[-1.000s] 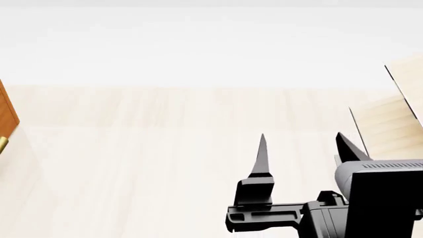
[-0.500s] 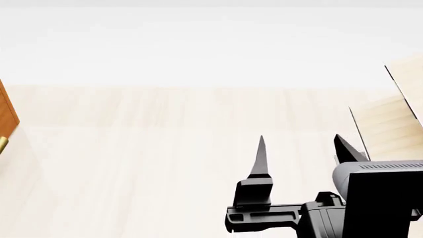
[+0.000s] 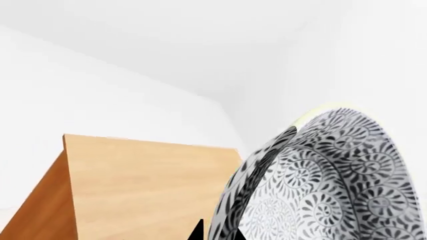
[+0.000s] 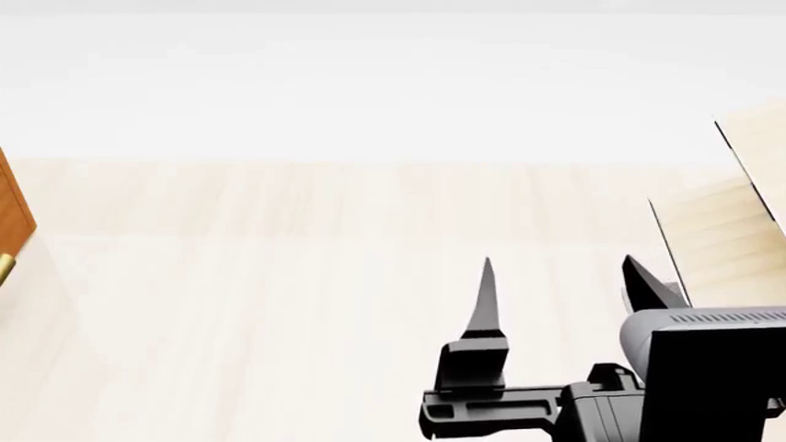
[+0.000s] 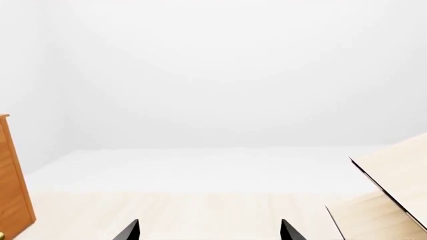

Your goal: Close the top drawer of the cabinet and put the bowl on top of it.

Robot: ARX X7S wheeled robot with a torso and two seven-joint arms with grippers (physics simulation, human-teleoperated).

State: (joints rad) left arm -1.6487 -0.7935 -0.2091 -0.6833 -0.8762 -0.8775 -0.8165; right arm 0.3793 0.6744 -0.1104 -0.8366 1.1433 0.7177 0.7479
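I have the bowl [image 3: 320, 185] pinched at its rim in my left gripper [image 3: 215, 234], with the cabinet [image 3: 147, 185] top just beyond the jaws, my right gripper [image 4: 559, 285] spread and empty, so next I'd lower it flat onto that top.

The right arm reaches forward at the lower right of the head view, its grey wrist housing and black mount low in the picture. The right end effector [image 4: 559, 287] stands with its two black pointed fingers [image 4: 487, 299] upright and set well apart, nothing between them. In the right wrist view only the two fingertips show, likewise spread. The left end effector [image 3: 215, 231] appears only as dark fingertips in its own wrist view, clamped on the rim of the bowl [image 3: 333, 185].
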